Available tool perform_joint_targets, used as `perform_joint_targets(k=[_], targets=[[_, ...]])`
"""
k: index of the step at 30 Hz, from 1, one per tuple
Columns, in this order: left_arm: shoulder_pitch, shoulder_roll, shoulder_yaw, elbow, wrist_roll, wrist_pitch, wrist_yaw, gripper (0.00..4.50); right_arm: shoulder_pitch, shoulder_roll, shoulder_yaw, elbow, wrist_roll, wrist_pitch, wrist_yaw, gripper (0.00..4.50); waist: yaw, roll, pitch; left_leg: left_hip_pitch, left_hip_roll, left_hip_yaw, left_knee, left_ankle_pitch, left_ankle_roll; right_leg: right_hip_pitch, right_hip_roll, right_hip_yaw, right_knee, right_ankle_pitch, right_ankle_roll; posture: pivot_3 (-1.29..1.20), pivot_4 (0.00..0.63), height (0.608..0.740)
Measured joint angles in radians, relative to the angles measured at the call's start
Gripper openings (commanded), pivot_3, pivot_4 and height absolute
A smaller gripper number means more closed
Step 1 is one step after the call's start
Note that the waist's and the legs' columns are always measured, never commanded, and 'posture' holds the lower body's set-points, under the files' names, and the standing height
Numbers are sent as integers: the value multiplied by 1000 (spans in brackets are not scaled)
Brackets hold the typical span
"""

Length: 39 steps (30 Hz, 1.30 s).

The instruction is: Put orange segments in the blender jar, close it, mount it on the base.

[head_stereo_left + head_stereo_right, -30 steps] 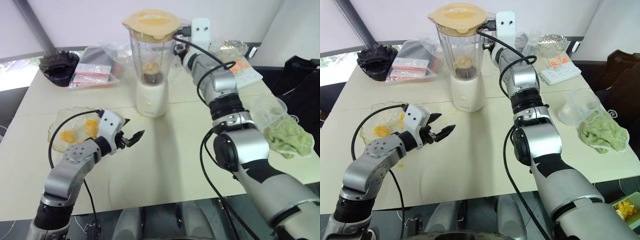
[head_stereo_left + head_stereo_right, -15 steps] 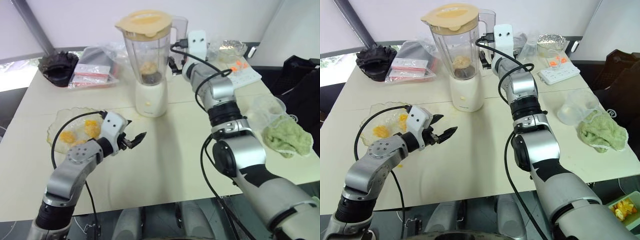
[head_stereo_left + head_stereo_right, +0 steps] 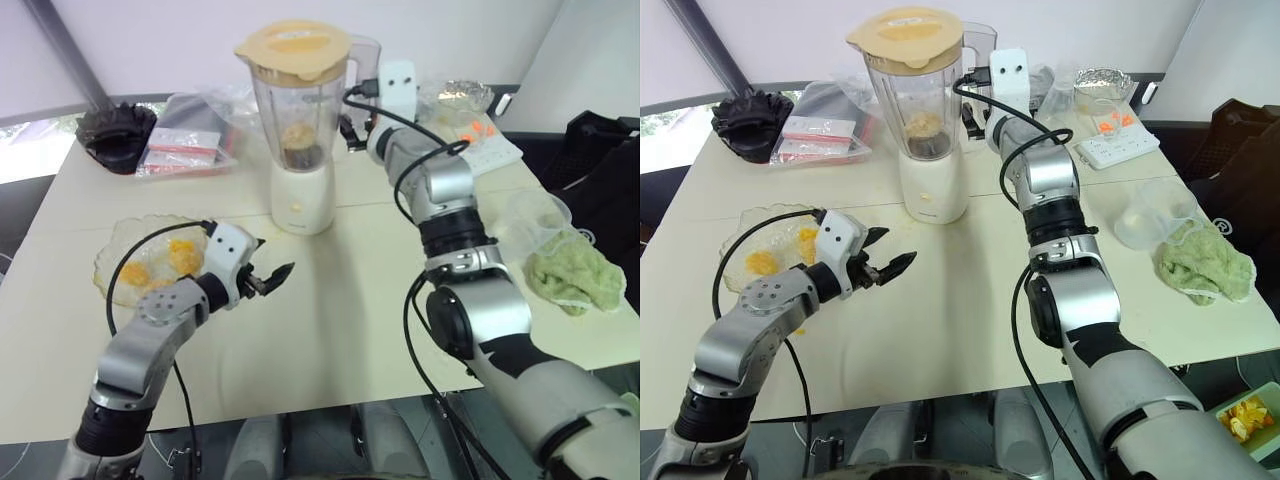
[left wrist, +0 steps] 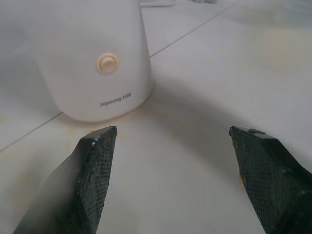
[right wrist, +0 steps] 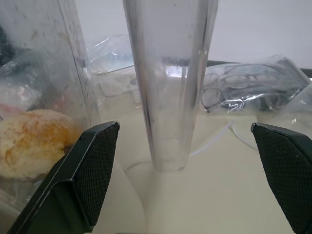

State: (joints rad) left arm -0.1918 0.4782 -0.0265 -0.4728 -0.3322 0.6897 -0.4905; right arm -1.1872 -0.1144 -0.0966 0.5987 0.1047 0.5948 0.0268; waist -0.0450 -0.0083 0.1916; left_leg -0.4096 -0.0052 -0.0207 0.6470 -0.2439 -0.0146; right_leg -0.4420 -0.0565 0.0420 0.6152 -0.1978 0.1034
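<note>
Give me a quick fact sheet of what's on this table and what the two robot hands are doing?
blender jar: clear, standing mounted on the base
lid: cream-yellow, closed on the jar
orange segments: some at the bottom of the jar; more on the glass dish
left gripper: open, empty, above the table in front of the base
right gripper: open, fingers either side of the jar's handle, not gripping
other things: power strip, green cloth

Left arm bent low at near left, left gripper (image 3: 268, 279) open, pointing right. Right arm stretched far, right gripper (image 5: 187, 170) level, fingers spread wide.
</note>
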Motion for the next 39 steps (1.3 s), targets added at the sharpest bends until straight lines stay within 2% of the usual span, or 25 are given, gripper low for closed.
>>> perform_joint_targets(k=[8,20,28,33,39], targets=[[0,0,-2,1,5,-1,-8,3836,42,8,-9,-190,27,126,-7,4469,0,0,0,0,0,0,0,0,0,0,0,0,0,0,0,0,150,740],[0,1,-3,1,6,-1,-15,3836,100,21,-8,-323,45,225,-16,4469,0,0,0,0,0,0,0,0,0,0,0,0,0,0,0,0,150,740],[1,66,-1,2,-9,2,-81,3836,189,23,-4,-472,57,322,-18,4469,0,0,0,0,0,0,0,0,0,0,0,0,0,0,0,0,150,740],[5,148,53,1,-97,44,-180,3836,273,-55,3,-603,65,347,34,4469,2,0,0,0,0,0,0,0,0,0,0,0,0,-2,-3,0,150,740],[-50,198,185,6,-200,80,-221,3836,459,-255,-8,-786,172,380,266,4469,2,-1,0,0,0,0,1,0,0,1,0,0,-1,-2,-2,0,150,740]])
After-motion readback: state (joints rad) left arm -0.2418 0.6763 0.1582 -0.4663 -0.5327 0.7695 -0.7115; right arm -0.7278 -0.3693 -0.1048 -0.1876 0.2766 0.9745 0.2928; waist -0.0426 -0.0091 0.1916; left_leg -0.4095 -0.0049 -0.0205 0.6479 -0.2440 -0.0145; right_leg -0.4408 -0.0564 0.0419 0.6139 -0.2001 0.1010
